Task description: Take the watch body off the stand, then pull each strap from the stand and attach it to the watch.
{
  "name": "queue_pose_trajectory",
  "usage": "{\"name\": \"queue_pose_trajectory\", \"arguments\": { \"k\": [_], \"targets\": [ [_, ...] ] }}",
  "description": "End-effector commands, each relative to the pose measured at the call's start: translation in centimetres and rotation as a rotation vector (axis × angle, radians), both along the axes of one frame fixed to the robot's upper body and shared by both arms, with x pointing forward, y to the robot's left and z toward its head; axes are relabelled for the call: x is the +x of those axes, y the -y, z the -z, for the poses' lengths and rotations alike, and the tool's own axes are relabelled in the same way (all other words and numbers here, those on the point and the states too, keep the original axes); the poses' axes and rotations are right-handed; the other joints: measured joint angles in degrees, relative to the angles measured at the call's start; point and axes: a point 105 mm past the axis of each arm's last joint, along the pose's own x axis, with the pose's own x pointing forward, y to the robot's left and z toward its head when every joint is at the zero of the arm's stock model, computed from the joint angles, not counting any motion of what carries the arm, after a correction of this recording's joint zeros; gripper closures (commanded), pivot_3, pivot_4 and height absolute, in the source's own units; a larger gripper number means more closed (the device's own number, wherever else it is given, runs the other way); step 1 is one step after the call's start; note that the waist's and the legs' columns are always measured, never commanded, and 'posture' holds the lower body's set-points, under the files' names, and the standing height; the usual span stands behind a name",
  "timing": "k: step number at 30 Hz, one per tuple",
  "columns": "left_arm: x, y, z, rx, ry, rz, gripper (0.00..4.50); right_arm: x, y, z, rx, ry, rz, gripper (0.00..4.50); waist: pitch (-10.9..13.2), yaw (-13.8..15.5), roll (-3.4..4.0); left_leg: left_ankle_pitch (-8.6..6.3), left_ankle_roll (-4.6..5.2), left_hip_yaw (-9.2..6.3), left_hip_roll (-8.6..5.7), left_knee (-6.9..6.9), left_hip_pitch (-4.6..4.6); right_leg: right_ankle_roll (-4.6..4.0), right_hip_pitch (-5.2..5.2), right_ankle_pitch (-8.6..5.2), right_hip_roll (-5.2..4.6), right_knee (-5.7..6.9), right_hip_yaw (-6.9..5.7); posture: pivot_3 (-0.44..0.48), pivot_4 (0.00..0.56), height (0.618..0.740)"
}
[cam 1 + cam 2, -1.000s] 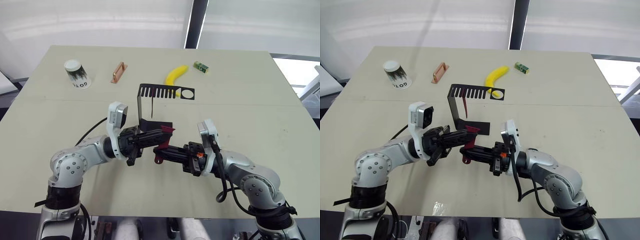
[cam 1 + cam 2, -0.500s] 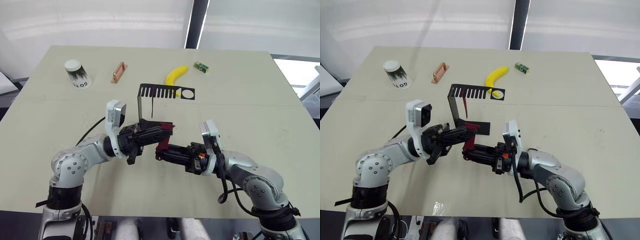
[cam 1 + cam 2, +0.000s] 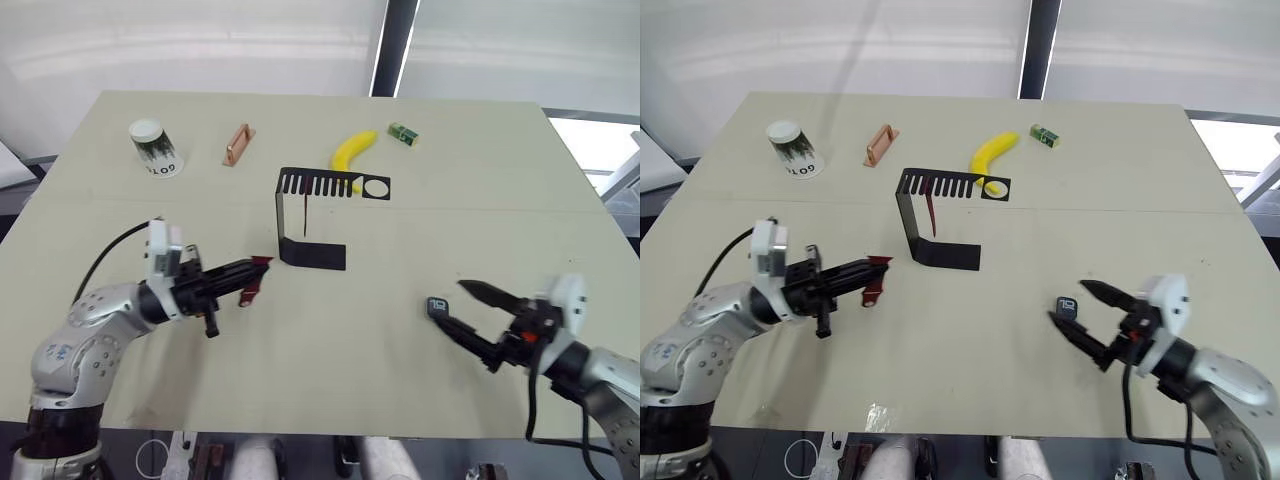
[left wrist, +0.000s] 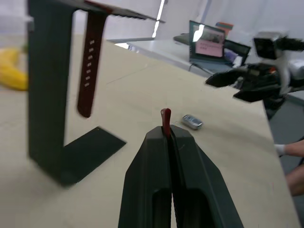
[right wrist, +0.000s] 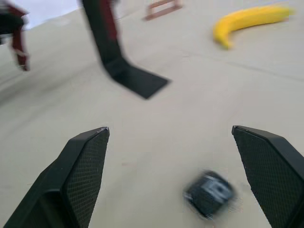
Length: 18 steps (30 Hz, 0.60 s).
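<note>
Maroon strap (image 3: 250,283) hangs from our left gripper (image 3: 252,268), pinched left of the stand (image 3: 312,254), its long axis pointing downward. A second strap (image 3: 304,214) dangles vertically inside the stand. Our right gripper (image 3: 454,305), spread wide, flanks the watch body (image 3: 436,306) lying flat, right of the stand.

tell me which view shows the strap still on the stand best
The left wrist view: the strap hangs close and large from the stand's top arm, holes visible. Both eye views show it as a thin red sliver; the right wrist view catches only a blurred bit.
</note>
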Motion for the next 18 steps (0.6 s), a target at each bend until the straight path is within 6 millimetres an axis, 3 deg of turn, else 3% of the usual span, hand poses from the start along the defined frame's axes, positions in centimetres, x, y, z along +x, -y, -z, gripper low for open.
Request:
{"name": "queue_pose_trajectory", "arguments": {
  "k": [1, 7, 9, 14, 18],
  "targets": [
    [0.3, -3.7, -0.3, 0.033, 0.076, -0.164, 4.5, -2.3, 5.3, 0.5, -0.162, 0.06, 0.219, 0.12, 0.0, 0.06, -0.01, -0.01, 0.01, -0.01, 0.0, -0.02, 0.01, 0.0, 0.01, 0.0, 0.0, -0.01, 0.0, 0.0, 0.15, 0.729],
    [1.2, -9.0, 0.5, 0.03, 0.121, -0.445, 4.5, -7.8, 12.7, 4.3, -0.237, -0.024, 0.539, 0.12, -0.01, 0.05, -0.01, -0.03, 0.02, 0.03, -0.07, -0.47, 0.12, 0.0, 0.05, 0.0, -0.05, -0.27, 0.0, 0.0, 0.15, 0.729],
    [1.2, -9.6, 0.6, 0.011, 0.113, -0.477, 4.5, -9.1, 14.3, 4.9, -0.252, -0.033, 0.614, 0.12, -0.01, -0.15, 0.0, -0.01, 0.04, 0.06, -0.14, -0.6, 0.2, 0.01, 0.05, 0.0, -0.11, -0.31, 0.04, 0.0, 0.15, 0.729],
    [0.8, -8.1, 0.5, -0.002, 0.091, -0.416, 4.5, -10.0, 14.6, 5.5, -0.199, -0.022, 0.669, 0.12, -0.01, -0.59, 0.0, 0.01, -0.09, 0.07, -0.13, -0.76, 0.26, -0.01, 0.06, 0.0, -0.1, -0.29, 0.07, 0.0, 0.15, 0.729],
    [1.2, -6.1, 0.2, -0.015, 0.083, -0.341, 4.5, -7.8, 12.1, 5.7, -0.123, 0.024, 0.639, 0.12, -0.01, -0.47, 0.01, -0.05, -0.33, 0.03, -0.14, -0.77, 0.27, -0.03, 0.06, 0.01, -0.1, -0.27, 0.07, 0.0, 0.15, 0.729]
  ]
}}
